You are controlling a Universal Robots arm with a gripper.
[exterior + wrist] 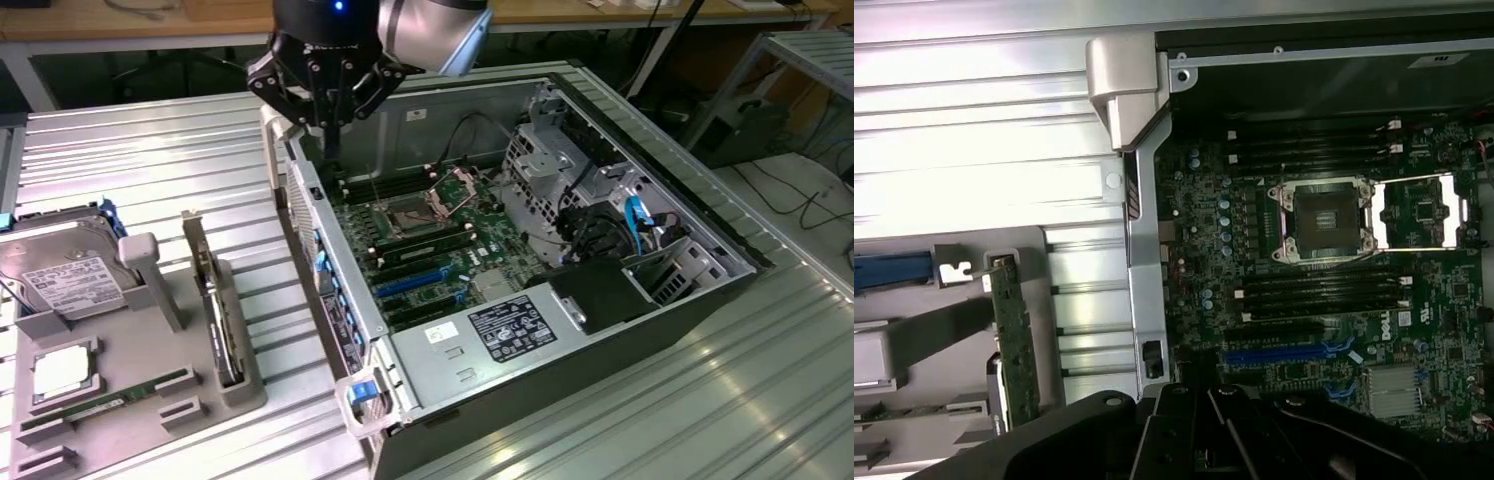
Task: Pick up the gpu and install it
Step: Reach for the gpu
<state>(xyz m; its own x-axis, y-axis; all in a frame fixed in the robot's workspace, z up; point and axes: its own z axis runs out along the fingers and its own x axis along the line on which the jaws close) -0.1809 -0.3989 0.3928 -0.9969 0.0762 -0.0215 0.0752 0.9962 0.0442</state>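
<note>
One ribbed metal table (160,150) carries everything: an open case (641,130) lying on its side with its board (441,250) facing up, and, on the exterior view's left, a grey holder (147,330) standing just beside the case.

By my reading the work is at its very start. The gpu (211,290) stands on edge in a slot of the holder, untouched, well apart from the gripper (327,148). The gripper hangs over the case's rear wall, toward its far end in the exterior view. Its jaws look closed on each other, with nothing between them. The blue slots (407,282) on the board are bare, so nothing is installed yet.

I judge that a pick would call for the jaws to part and line up along the card's thin top edge. It would need a straight lift, since the holder's walls hug the card on both sides. The drive (60,275) and the ram (114,400) sit in the same holder and are not the target.

Several things are hard to read. The card is edge-on in the exterior view and at an angle in the wrist view, so its face and end bracket cannot be fully made out. In the wrist view the gripper's dark body covers the card's near end and part of the blue slots. How deep the card sits in its slot is hidden.
</note>
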